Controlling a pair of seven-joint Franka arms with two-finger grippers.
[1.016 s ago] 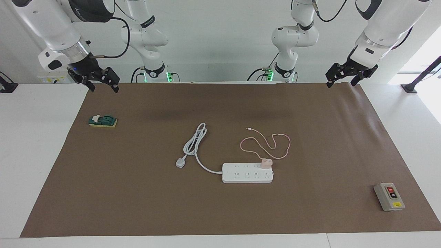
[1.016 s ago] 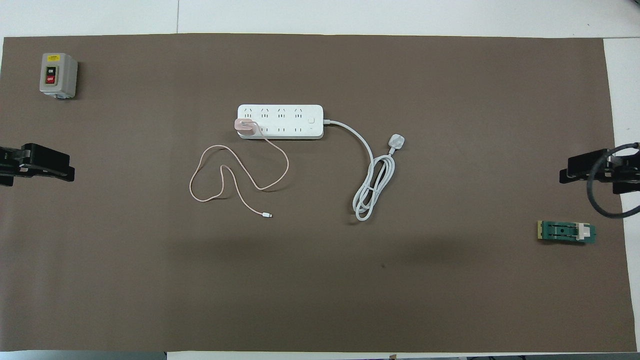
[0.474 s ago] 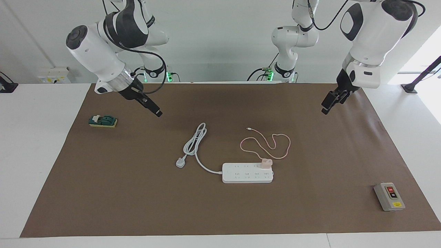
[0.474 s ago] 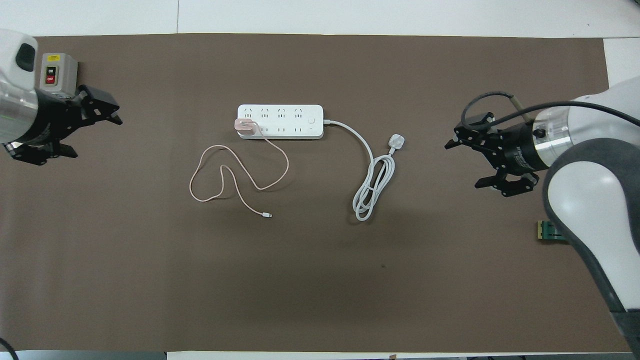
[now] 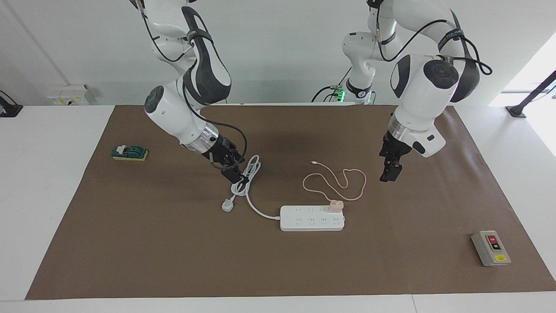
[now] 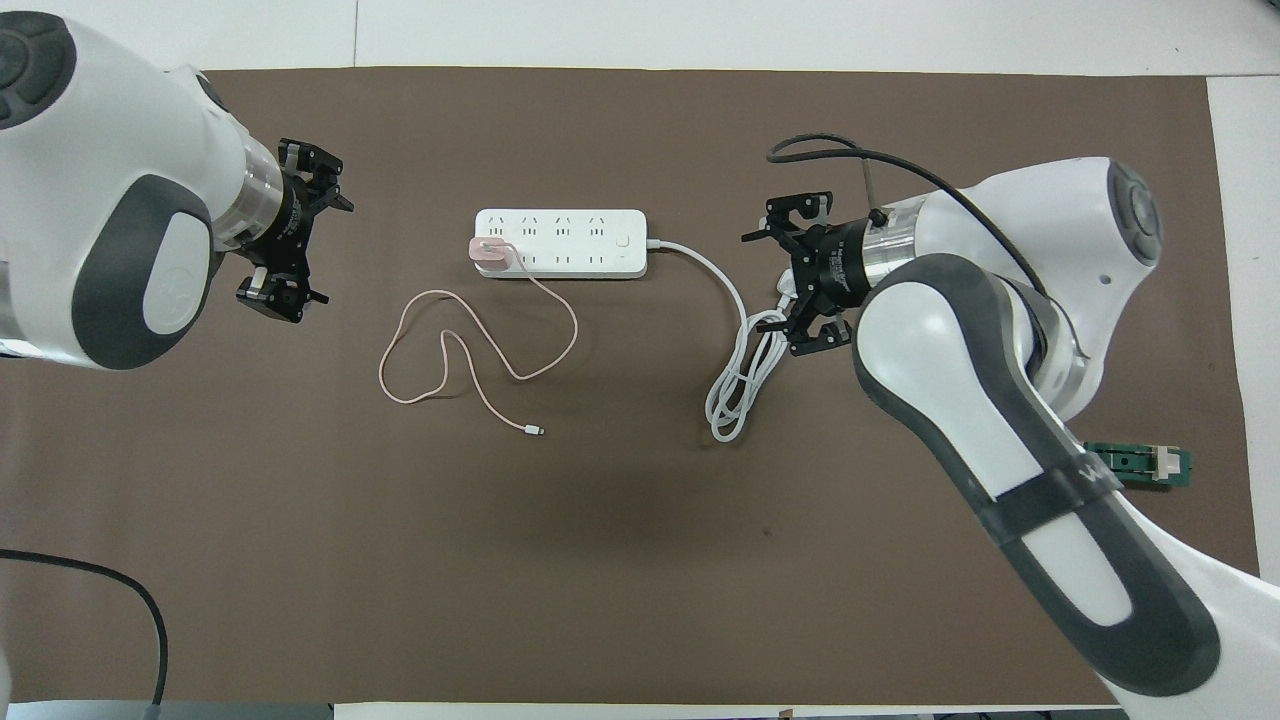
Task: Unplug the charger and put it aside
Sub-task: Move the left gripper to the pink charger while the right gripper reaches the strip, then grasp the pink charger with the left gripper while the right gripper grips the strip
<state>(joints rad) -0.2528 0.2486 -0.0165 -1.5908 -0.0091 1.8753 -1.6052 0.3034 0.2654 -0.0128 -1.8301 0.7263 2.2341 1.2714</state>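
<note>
Charger (image 5: 335,206) sat plugged into power strip (image 5: 312,218), mid-tabletop, toward left arm's end. Left gripper (image 6: 290,232) and right gripper (image 6: 797,275) hovered flanking it, jaws apart, empty. Light rigid cube, floppy cable; pinch cube's sides.

In the overhead view, the right arm's white-and-grey forearm covers part of the small green rectangular switch block (image 6: 1150,464) at the lower right of the frame. The right gripper (image 6: 790,272) overlaps the white plug at the end of the thick white cord (image 6: 745,360), hiding part of it. Both arms run off the frame's edges.
</note>
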